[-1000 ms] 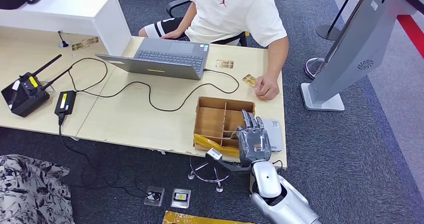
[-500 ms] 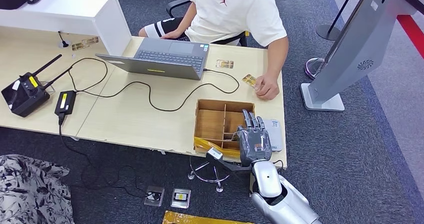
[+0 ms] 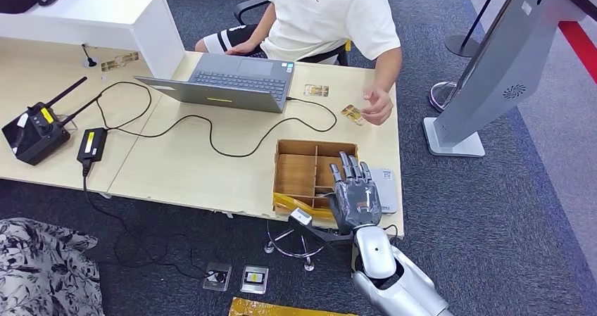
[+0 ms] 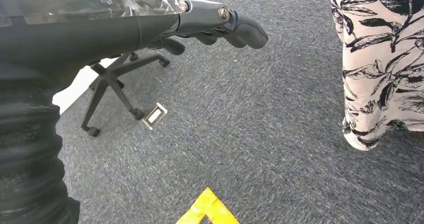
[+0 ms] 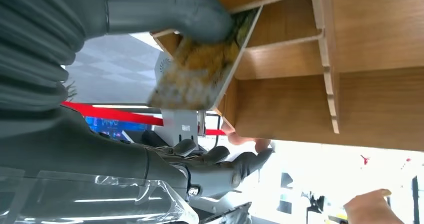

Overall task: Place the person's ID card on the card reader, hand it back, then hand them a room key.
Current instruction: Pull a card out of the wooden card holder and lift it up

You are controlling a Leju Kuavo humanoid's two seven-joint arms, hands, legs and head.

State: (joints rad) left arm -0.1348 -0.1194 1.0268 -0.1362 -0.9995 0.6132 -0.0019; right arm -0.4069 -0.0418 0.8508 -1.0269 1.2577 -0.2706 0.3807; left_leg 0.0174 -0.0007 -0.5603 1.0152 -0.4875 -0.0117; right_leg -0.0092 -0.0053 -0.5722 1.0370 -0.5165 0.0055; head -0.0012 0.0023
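My right hand (image 3: 355, 193) hovers over the near right corner of the wooden divided box (image 3: 303, 168), fingers stretched forward. In the right wrist view my thumb (image 5: 200, 14) presses a gold-patterned room key card (image 5: 200, 69), slightly blurred, at the edge of a box compartment (image 5: 350, 49). The grey card reader (image 3: 388, 186) lies beside the box, partly hidden by my hand. A gold ID card (image 3: 350, 112) lies on the desk by the person's raised hand (image 3: 380, 103). My left hand (image 4: 200, 24) hangs over the carpet, holding nothing.
A laptop (image 3: 232, 82) with a trailing cable, another gold card (image 3: 316, 90), a black controller (image 3: 35, 129) and a power brick (image 3: 91, 143) are on the desk. A grey kiosk stand (image 3: 493, 70) is on the right. A seated person in white faces me.
The person's hand has lifted off the desk beside the ID card and drawn back. My right hand has edged slightly forward over the box.
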